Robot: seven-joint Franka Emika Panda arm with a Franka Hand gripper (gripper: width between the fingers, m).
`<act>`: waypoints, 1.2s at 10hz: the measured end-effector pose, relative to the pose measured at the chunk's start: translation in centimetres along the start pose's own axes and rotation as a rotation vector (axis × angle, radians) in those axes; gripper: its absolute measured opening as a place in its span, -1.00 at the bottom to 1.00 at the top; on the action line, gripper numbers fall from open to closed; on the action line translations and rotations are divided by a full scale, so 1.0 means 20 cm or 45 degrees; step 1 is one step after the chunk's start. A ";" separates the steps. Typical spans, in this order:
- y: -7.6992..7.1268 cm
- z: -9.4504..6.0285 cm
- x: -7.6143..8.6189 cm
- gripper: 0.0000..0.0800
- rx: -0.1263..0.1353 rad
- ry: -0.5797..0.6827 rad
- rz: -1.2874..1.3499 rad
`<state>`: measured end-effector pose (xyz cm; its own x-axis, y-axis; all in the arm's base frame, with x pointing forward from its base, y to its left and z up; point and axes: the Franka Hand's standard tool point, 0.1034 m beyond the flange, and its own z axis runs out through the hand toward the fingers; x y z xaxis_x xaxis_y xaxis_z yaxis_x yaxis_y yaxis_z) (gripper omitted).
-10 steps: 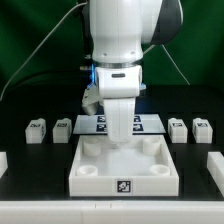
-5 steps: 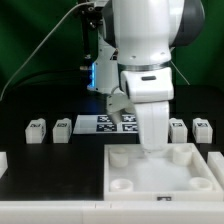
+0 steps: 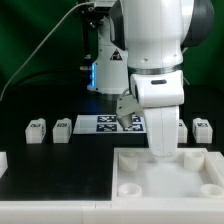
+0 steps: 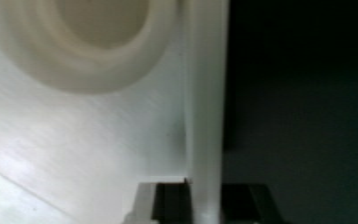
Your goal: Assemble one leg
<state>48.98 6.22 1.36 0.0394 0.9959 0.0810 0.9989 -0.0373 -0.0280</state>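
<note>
My gripper is shut on the far edge of the large white square panel, which lies at the front on the exterior view's right. In the wrist view the panel's edge runs between my two dark fingers, and one round corner hole shows. My gripper grips that edge. Two small white legs with tags stand on the exterior view's left. Another leg stands on its right, and one more beside it is mostly hidden behind my arm.
The marker board lies flat behind the panel, between the legs. A white block sits at the exterior view's left edge. The arm's body fills the upper middle of that view.
The panel has slid toward the exterior view's right with my gripper holding its far edge. The arm has moved right with it and now covers the inner right-hand leg.
</note>
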 end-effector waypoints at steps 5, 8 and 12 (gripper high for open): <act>-0.01 0.01 -0.01 -0.21 -0.006 0.002 0.009; -0.01 0.01 -0.01 0.50 -0.005 0.002 0.011; -0.01 0.01 -0.02 0.62 -0.004 0.001 0.013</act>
<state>48.82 5.93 1.18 0.0496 0.9954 0.0817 0.9985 -0.0477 -0.0254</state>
